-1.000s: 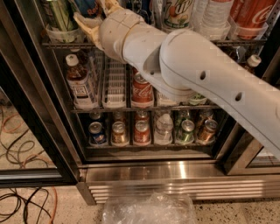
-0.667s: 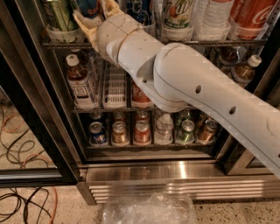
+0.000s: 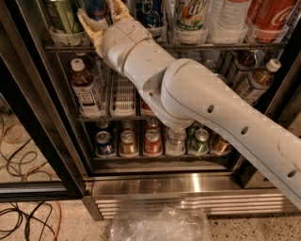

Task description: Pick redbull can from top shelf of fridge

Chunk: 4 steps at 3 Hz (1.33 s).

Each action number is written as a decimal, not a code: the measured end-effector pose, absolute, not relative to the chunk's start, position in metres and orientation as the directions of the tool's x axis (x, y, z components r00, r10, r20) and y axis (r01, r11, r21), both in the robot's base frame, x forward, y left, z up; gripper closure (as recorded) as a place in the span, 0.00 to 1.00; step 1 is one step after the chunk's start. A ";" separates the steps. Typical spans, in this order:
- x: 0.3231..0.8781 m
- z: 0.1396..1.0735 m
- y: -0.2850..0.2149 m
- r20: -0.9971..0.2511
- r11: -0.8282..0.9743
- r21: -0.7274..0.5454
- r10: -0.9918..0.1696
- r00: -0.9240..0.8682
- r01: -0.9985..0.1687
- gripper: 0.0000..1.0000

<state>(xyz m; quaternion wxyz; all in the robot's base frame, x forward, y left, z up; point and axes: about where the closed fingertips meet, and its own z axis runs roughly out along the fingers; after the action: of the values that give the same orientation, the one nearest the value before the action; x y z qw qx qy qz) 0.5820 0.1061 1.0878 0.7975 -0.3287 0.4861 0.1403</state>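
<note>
- Gripper [image 3: 100, 12] was held at the left end of the top shelf [image 3: 225, 46], its two fingers [image 3: 88, 24] spread around one redbull can [image 3: 96, 7].
- Six rows of drinks [image 3: 153, 141] were counted on the bottom rack [image 3: 155, 158].

Dim and warm overall, brightest on the white arm [image 3: 211, 108] and the gripper [image 3: 102, 18] up at the top shelf [image 3: 225, 46], with soft glare along the stainless steel base [image 3: 188, 186] and deep shadow behind the lower cans [image 3: 153, 141] and down the black door frame [image 3: 51, 136].
</note>
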 end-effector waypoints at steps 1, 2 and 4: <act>0.577 1.094 0.101 -0.852 0.716 -0.418 -0.096 0.515 -0.559 1.00; 0.561 1.103 0.102 -0.836 0.675 -0.447 -0.081 0.543 -0.587 1.00; 0.509 1.135 0.107 -0.786 0.556 -0.553 -0.101 0.610 -0.620 1.00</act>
<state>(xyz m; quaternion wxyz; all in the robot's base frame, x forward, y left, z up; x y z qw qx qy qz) 0.5088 0.1072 1.1350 0.7815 -0.4407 0.4093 0.1660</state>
